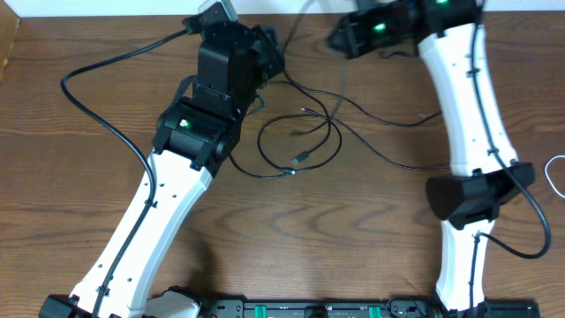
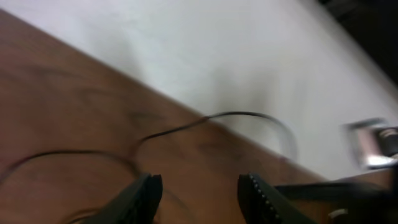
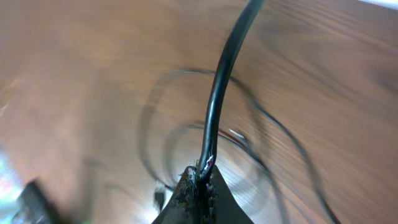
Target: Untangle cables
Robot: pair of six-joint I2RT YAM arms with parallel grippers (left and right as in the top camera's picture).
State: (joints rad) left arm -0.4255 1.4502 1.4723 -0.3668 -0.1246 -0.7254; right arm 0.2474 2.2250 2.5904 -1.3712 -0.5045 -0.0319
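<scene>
The right gripper (image 3: 199, 185) is clenched on a black cable (image 3: 219, 99), which rises from the shut tips and runs off the top of the right wrist view. The rest lies as a tangle (image 1: 327, 124) of thin black loops on the table (image 1: 353, 230), between the two arms and under the lifted cable. A white cable (image 1: 554, 173) sits well apart at the right edge.

The left gripper (image 2: 199, 186) is released, with nothing between its fingers. It hovers near the table's far edge, one strand (image 2: 180, 129) lying ahead of it. That view is soft, so this strand may or may not belong to the tangle.

The likely trouble is a pull with nothing pinned. The loops cross, so hauling the held cable would probably drag the whole tangle along or cinch a crossing tight. A hard tug could also slip the thin cable out of the fingers.
</scene>
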